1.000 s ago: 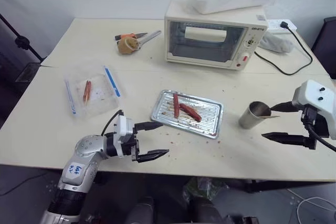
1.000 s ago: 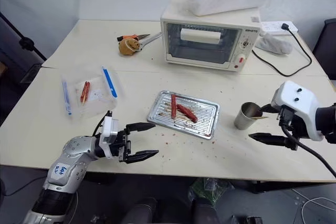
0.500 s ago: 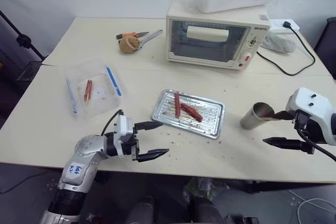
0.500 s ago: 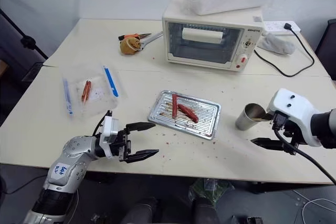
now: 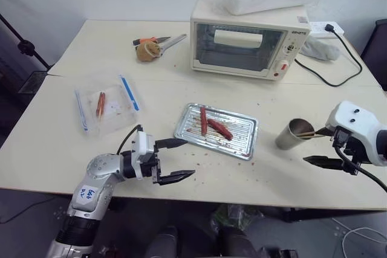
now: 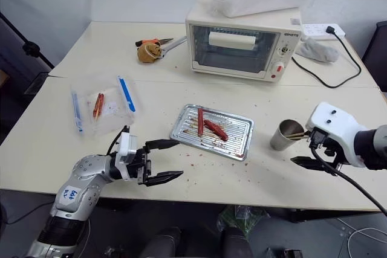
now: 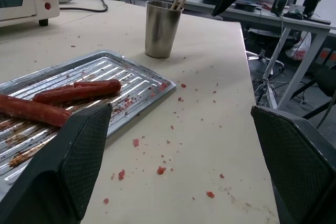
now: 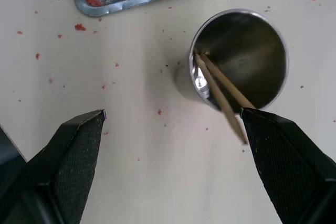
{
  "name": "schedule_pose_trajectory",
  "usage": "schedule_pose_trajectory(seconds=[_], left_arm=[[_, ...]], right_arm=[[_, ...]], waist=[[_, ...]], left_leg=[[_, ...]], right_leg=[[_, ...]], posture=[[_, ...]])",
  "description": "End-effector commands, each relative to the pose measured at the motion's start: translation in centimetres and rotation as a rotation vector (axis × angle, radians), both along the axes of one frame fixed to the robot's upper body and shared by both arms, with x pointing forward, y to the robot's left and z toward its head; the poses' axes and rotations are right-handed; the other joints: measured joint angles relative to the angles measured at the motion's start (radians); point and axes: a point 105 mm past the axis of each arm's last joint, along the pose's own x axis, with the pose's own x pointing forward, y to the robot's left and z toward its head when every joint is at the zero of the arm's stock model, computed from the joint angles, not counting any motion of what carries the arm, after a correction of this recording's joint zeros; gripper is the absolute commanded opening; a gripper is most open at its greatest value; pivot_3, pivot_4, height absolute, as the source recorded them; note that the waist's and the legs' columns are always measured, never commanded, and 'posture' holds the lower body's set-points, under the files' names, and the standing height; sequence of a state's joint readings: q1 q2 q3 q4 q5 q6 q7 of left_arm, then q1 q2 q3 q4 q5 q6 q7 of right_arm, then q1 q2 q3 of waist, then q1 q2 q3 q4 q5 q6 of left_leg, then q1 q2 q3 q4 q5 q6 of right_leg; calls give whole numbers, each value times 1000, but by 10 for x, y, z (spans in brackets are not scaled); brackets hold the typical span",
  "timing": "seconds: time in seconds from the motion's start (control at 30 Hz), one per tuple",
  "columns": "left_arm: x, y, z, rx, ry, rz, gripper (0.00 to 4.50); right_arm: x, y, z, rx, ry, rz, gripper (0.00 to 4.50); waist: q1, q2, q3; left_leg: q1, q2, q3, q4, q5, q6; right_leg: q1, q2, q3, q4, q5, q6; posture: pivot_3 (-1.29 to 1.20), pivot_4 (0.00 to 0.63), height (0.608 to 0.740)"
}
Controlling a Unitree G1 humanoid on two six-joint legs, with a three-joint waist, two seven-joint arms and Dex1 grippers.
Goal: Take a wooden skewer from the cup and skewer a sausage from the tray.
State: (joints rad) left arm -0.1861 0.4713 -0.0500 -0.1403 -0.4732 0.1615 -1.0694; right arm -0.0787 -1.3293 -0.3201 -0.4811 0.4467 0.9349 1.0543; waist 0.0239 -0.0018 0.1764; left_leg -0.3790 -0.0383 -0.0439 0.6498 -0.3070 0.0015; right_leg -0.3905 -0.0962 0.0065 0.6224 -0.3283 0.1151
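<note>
Two wooden skewers stand in the cup (image 8: 239, 64), and the wooden skewer (image 8: 219, 98) nearest the right gripper (image 5: 320, 147) leans against the rim on the side away from the tray (image 5: 242, 144), its long axis slanting up and out toward that gripper. Its free end pokes past the rim; the lower end sits against the inner wall on the tray side. The cup stands upright on the tabletop (image 5: 272, 176), a little apart from the tray's short edge on the robot's right.

The right gripper hangs just beyond the cup, on the far side from the tray, with its black fingers (image 8: 286, 161) spread wide and nothing between them. One finger is close to the skewer's tip; whether it touches I cannot tell.

On the tray lie two sausages. The sausage (image 5: 219, 129), the darker and slightly curved one, lies slantwise across the ribs, one end near the other, straighter one (image 5: 203, 120) and the other end pointing toward the tray's corner nearest the cup.

The left gripper (image 5: 174, 160) hovers level over the tabletop just off the tray's near corner farthest from the cup, jaws wide apart, empty, pointing across toward the cup. Red crumbs dot the tabletop around the tray.
</note>
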Motion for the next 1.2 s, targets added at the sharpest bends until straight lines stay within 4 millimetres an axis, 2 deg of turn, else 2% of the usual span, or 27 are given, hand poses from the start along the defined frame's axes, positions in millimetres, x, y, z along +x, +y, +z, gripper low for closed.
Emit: schedule_pose_trajectory(seconds=[0.03,0.13,0.23,0.63,0.73,0.93,1.13,1.2], left_arm=[[0,-1,4,-9,-27,2,4500],[0,0,4,-8,-27,6,4500],[0,0,4,-8,-27,10,4500],[0,0,4,-8,-30,15,4500],[0,-1,5,-8,-32,15,4500],[1,0,5,-7,-35,21,4500],[1,1,5,-7,-37,24,4500],[1,1,6,-9,-38,26,4500]], right_arm=[[5,2,13,-25,-55,19,4273],[8,3,14,-16,-64,19,3683],[10,3,14,-3,-71,12,2670],[16,-2,10,10,-73,-10,2670],[18,-1,10,19,-87,-9,2081],[22,1,12,29,-105,-5,81],[23,1,14,25,-107,0,32],[23,1,21,29,-121,5,32]], waist=[[-1,0,0],[0,0,0],[0,0,0],[0,0,0],[-1,0,0],[0,0,0],[0,0,0],[0,0,0]], left_leg=[[0,0,0,0,0,0],[0,0,0,0,0,0],[0,0,0,0,0,0],[0,0,0,0,0,0],[0,0,0,0,0,0],[0,0,1,0,0,0],[0,0,0,1,0,0],[0,0,0,1,0,0]], right_leg=[[0,0,0,0,0,0],[0,0,0,0,0,0],[0,0,0,0,0,0],[-1,0,0,0,0,0],[-1,0,0,1,0,0],[-1,0,0,1,0,0],[-1,0,0,1,0,0],[-1,0,0,1,0,0]], posture=[[0,150,740],[0,150,740],[0,150,740],[0,150,740],[0,150,740],[0,150,740],[0,150,740],[0,150,740]])
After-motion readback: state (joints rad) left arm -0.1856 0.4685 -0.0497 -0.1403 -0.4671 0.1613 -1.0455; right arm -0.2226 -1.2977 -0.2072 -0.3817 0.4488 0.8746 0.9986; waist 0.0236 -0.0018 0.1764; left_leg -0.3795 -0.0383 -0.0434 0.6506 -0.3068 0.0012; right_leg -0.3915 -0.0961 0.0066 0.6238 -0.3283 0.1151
